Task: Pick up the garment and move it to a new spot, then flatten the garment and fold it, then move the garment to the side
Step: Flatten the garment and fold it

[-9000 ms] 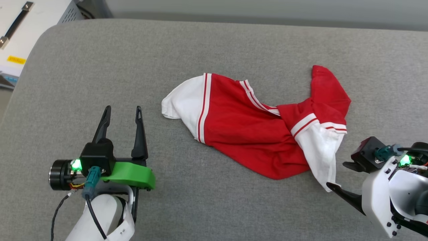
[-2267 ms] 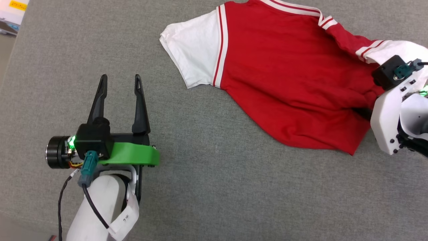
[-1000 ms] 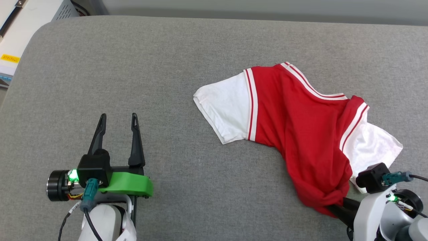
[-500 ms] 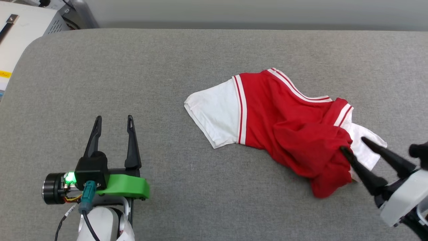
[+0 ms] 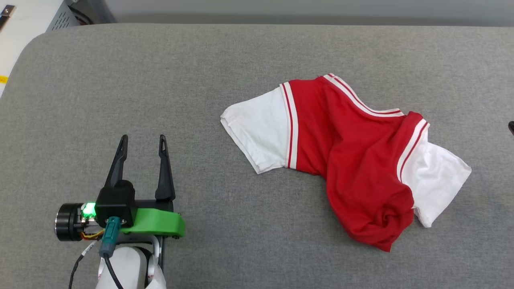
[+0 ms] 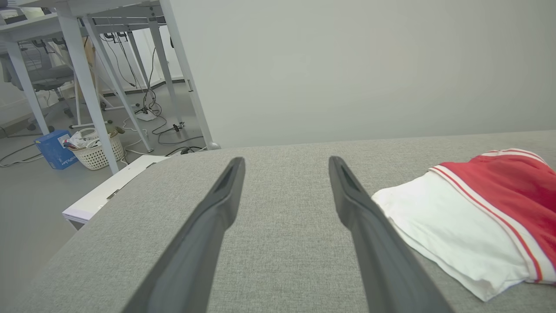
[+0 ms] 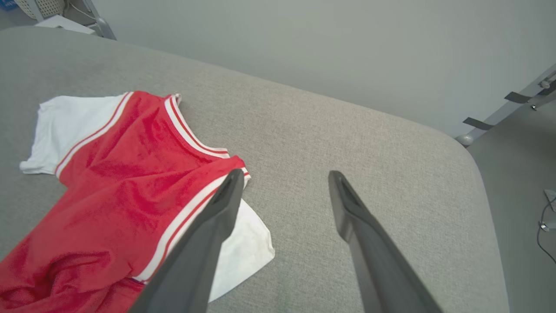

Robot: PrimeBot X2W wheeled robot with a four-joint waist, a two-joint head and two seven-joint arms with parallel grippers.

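The garment (image 5: 353,160) lies crumpled on the grey padded table, right of centre, with nothing holding it. Its body is red, with one white sleeve (image 5: 257,132) spread to the left and another (image 5: 437,180) at the right. The lower hem is bunched at the near end (image 5: 381,224). My left gripper (image 5: 142,139) rests open at the lower left, well apart from the garment, and its wrist view shows the white sleeve (image 6: 447,226) just right of its open gripper (image 6: 284,161). My right gripper (image 7: 285,174) hovers open and empty to the right of the garment (image 7: 143,174), clear of its right sleeve.
The grey table top (image 5: 241,60) has wide bare room left and front of the garment. Its rounded far right corner (image 7: 469,152) drops to the floor. A white cabinet (image 5: 28,16) stands off the far left corner. White desk legs (image 6: 87,87) and a basket (image 6: 97,152) stand beyond.
My right gripper has risen away from the bunched red hem and drawn back to the right. The garment has settled on the table. My left arm has held still.
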